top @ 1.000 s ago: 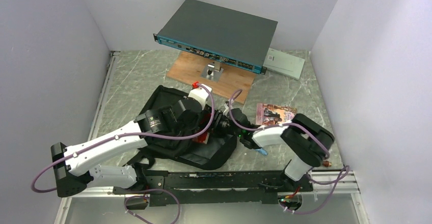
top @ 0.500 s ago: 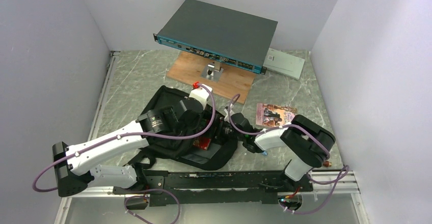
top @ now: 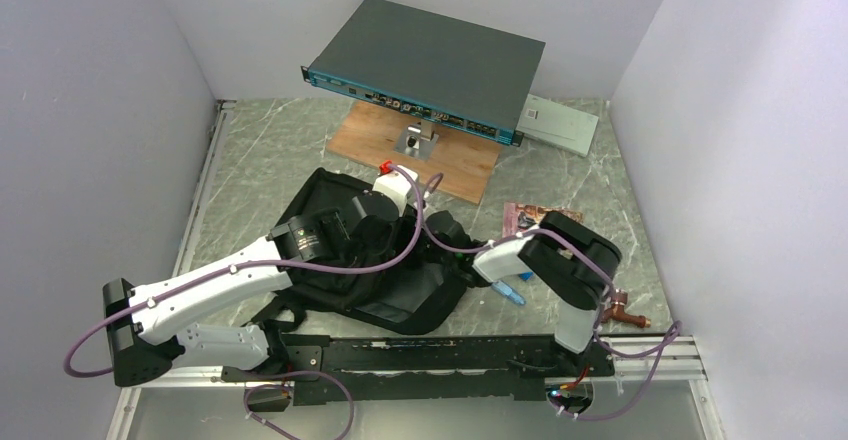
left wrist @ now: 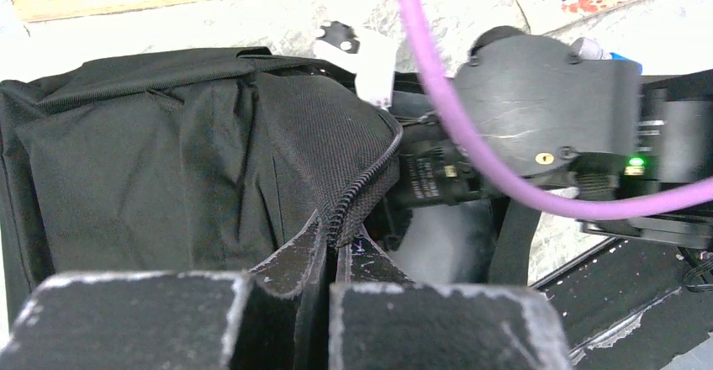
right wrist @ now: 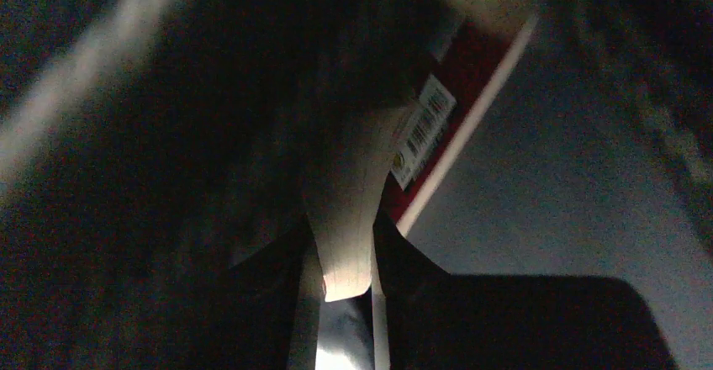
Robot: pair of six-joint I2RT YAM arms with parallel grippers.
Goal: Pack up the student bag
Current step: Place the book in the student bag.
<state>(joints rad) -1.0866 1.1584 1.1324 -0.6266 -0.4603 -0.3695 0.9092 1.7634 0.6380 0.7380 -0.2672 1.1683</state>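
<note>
left pincer [left wrist: 330, 286] clamps the large black soft fabric backpack [left wrist: 151, 160] open so right pincer [right wrist: 346, 261], gripping a thin red-and-white booklet [right wrist: 420, 134], can slip it in.

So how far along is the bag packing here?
Done: the student bag is unzipped. In hand: the left gripper pinches its zipper edge open while the right gripper, inside the dark opening, grips a red book with a barcode. Left: a magazine and a small blue item lie on the table beside the bag.
</note>
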